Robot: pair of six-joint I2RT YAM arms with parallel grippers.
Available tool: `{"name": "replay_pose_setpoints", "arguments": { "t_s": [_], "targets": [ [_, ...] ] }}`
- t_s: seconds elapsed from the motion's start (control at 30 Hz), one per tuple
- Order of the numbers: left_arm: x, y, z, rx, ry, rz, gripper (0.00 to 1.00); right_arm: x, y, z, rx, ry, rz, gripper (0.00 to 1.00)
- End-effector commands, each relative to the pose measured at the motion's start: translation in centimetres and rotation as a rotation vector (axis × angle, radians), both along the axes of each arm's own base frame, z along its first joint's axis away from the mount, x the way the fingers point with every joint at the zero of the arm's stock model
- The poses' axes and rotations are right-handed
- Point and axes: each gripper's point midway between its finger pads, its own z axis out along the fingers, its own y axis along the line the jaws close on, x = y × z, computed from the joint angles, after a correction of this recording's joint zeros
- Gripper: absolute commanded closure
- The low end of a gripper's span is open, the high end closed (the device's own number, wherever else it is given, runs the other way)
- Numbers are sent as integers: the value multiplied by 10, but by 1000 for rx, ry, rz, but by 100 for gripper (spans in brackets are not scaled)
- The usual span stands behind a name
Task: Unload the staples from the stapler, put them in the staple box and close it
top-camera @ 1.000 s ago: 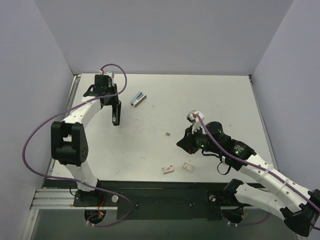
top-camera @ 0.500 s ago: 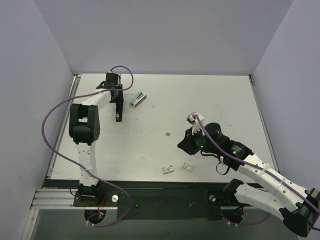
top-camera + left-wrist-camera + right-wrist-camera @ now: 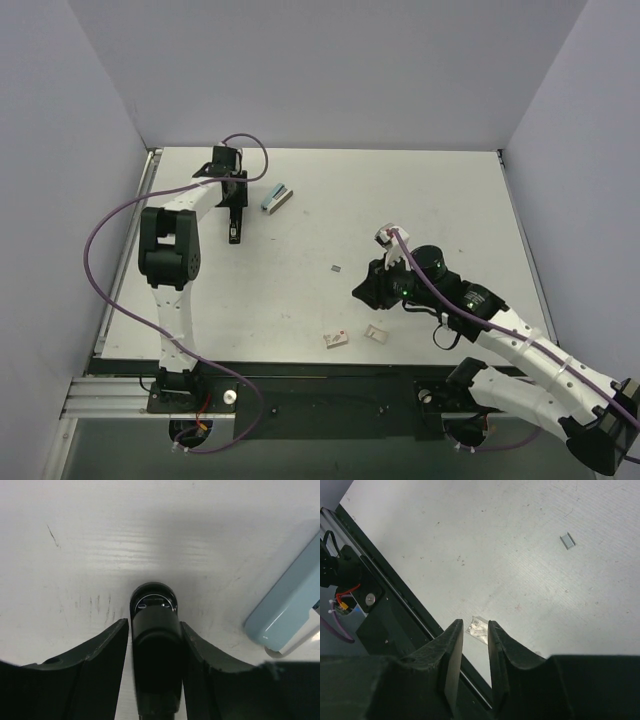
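While left hand point(image 3: 154, 626) opens around black stapler point(image 3: 153, 605), blue one just beside.

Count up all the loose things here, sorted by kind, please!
Light blue plastic stapler: 1
Small grey metal staple strip: 1
Small white boxy pieces: 2
Black stapler at the left gripper: 1
Total: 5

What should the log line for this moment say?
left end effector: opening around black stapler beside blue one | right end effector: slightly open, empty | blue stapler: on table, untouched
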Motion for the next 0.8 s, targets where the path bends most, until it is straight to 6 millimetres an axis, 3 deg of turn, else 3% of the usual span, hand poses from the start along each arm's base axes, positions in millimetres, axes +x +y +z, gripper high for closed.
{"name": "replay_pose_setpoints", "arguments": {
  "t_s": [0.0, 0.03, 0.1, 0.47, 0.67, 0.77],
  "targets": [
    [-23, 15, -13, 55, 103, 6, 39, 2, -3, 22, 32, -46, -12, 75],
    [-24, 16, -12, 57, 102, 8, 25, 2, -3, 22, 31, -43, -15, 74],
    [-24, 16, -5, 58, 86, 6, 17, 1, -4, 22, 31, -40, -16, 72],
    [-25, 4, 65, 38, -37, -9, 12, -4, -7, 23, 40, -33, -17, 69],
    [-29, -29, 119, -4, -123, -80, 11, -5, -5, 21, 45, -16, -20, 68],
    [-31, -48, 136, -18, -133, -141, 10, -6, -5, 19, 48, -10, -19, 67]
  ]
}}
